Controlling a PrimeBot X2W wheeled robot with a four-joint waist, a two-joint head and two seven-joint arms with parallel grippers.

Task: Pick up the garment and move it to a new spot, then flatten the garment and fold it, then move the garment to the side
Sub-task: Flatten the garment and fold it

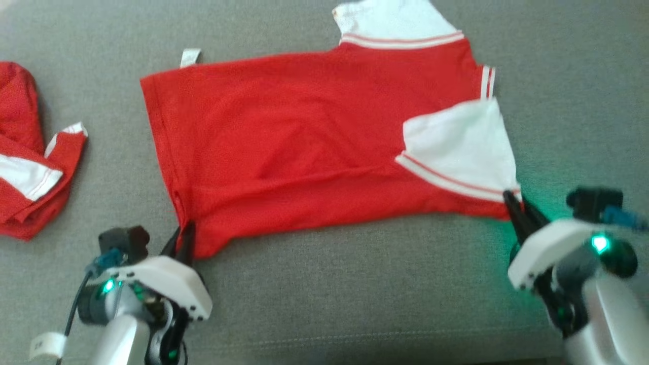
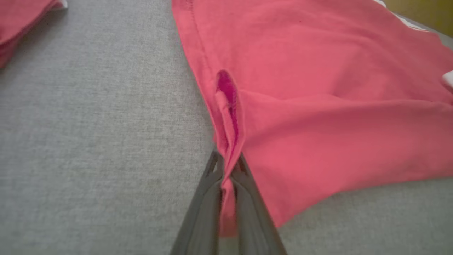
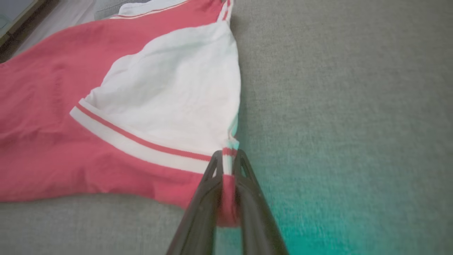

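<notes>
"Where did the garment (image 1: 304,147) lie?"

"Spread flat across the middle of the grey fabric surface, hem to the left, white sleeves to the right."

"And the hands?"

"The left hand (image 1: 185,228) was pinched tight on the hem's near corner. The right hand (image 1: 514,200) was clamped on the near sleeve's striped edge."

"Any room to move?"

"Bare fabric along the near side and out to the right. Another red garment (image 1: 25,167) lay heaped well apart on the left."

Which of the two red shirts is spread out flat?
The middle shirt, its near corners pinched by the left claw and right claw. The other shirt lies bunched at the left edge.
</notes>
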